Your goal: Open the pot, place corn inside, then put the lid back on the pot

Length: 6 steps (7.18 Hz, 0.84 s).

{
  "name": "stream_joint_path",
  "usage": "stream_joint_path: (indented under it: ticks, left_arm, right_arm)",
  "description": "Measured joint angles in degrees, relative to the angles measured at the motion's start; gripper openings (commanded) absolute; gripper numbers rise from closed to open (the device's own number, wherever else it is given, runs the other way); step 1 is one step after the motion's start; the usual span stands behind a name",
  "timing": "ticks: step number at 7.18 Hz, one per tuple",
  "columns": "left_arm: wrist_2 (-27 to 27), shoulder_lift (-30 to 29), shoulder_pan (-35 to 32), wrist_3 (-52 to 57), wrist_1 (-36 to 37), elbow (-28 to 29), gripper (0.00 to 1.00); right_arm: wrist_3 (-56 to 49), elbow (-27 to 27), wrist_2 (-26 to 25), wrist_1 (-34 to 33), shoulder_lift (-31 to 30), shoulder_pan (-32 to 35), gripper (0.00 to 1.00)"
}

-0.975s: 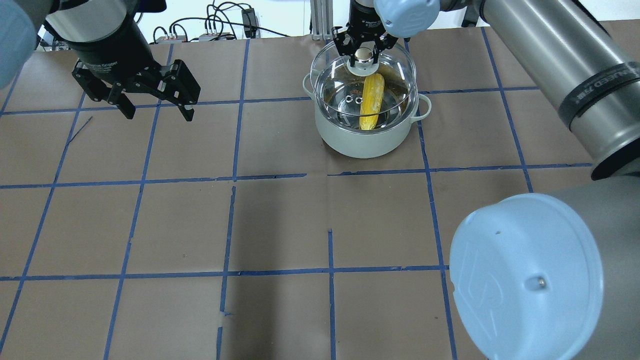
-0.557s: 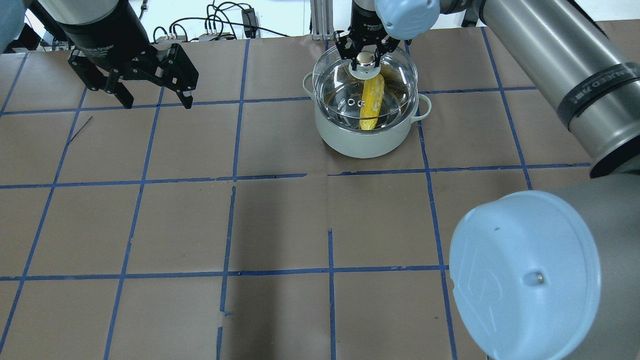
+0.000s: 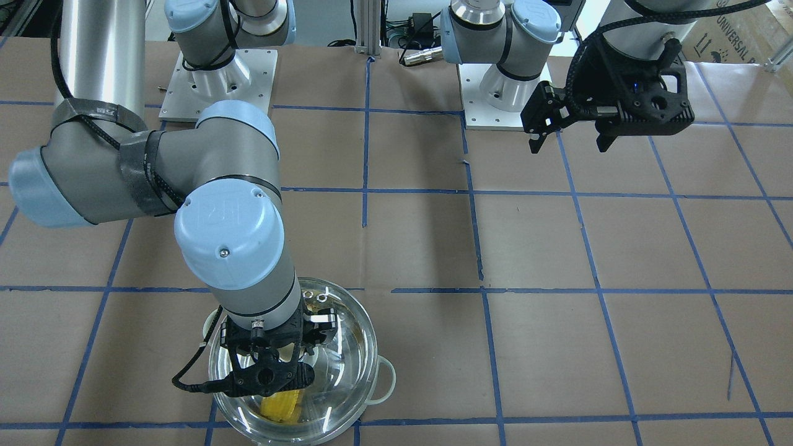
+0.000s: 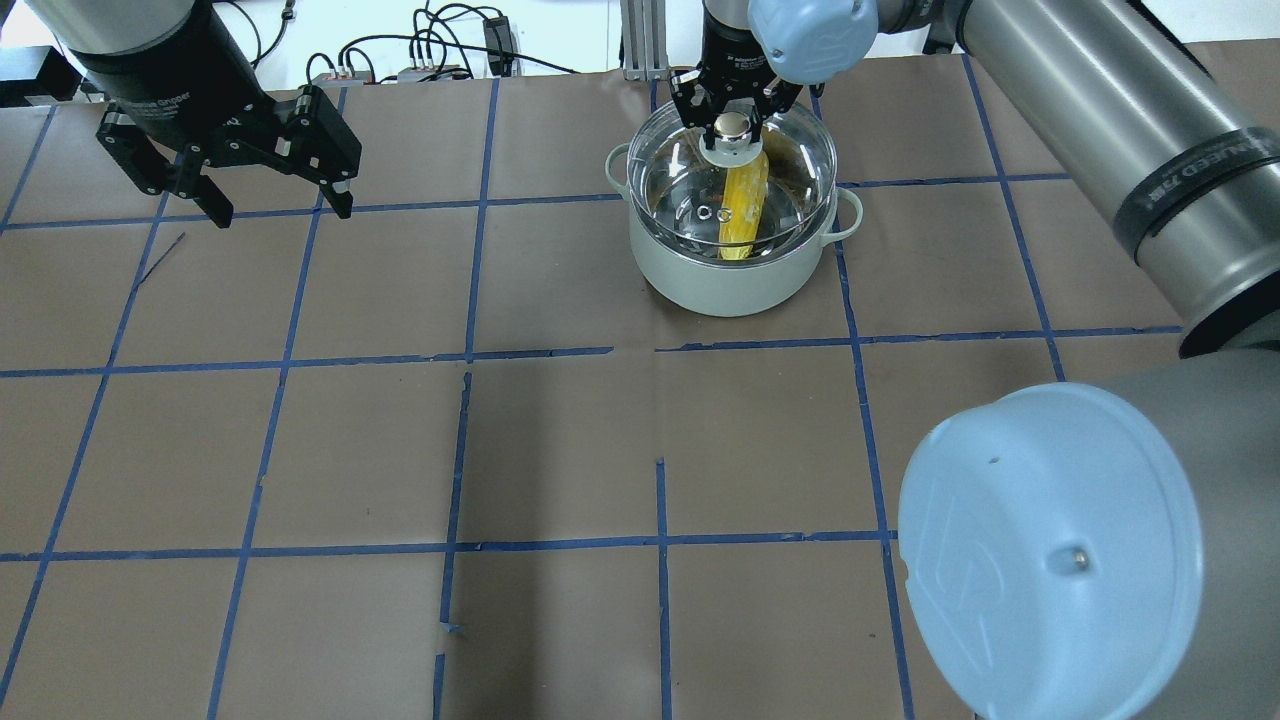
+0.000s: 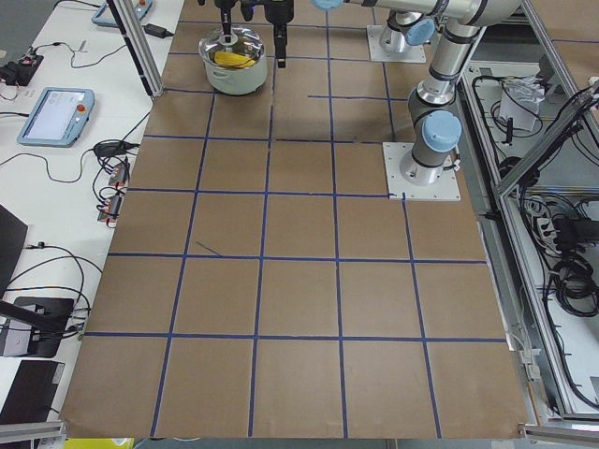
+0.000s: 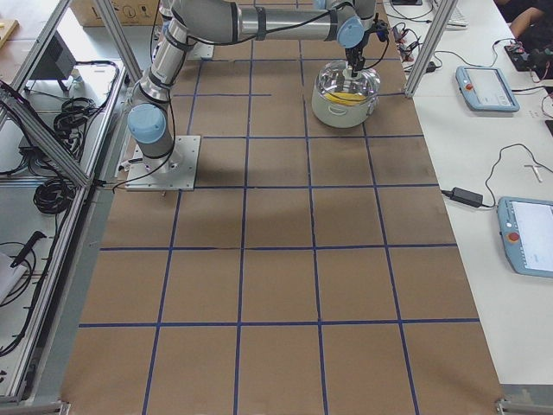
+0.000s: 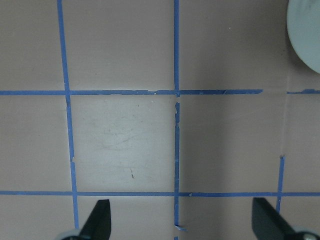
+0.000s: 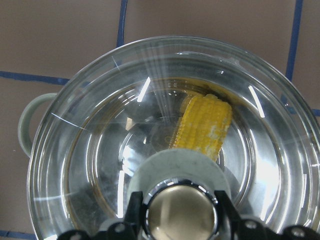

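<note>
Your right jaws are closed on the knob (image 8: 182,212) of the lid (image 4: 790,170), pinching it from both sides, in the upper middle of the overhead frame. Gripping by the knob keeps the glass dome level and centred over the pot (image 4: 730,285), which is why the wrist points straight down at it. The corn (image 4: 742,205) lies inside the pot and shows yellow through the glass, so by my reading only the lid is left to settle. In the wrist view the lid's edge lines up with the pot's rim, but I can't tell you whether it is fully seated or a touch above. Your left jaws hang wide open and empty over bare bench (image 4: 560,440) at the upper left, well apart from the pot and clear of the right arm.
</note>
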Motion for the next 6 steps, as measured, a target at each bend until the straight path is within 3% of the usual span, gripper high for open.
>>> stream_joint_path:
  ticks: [6]
  left_arm:
    - [-0.45,-1.34,-0.02,0.36,0.17,-0.07,1.00]
  right_arm:
    - [-0.02,0.09,-1.49,1.18,-0.16,0.36,0.09]
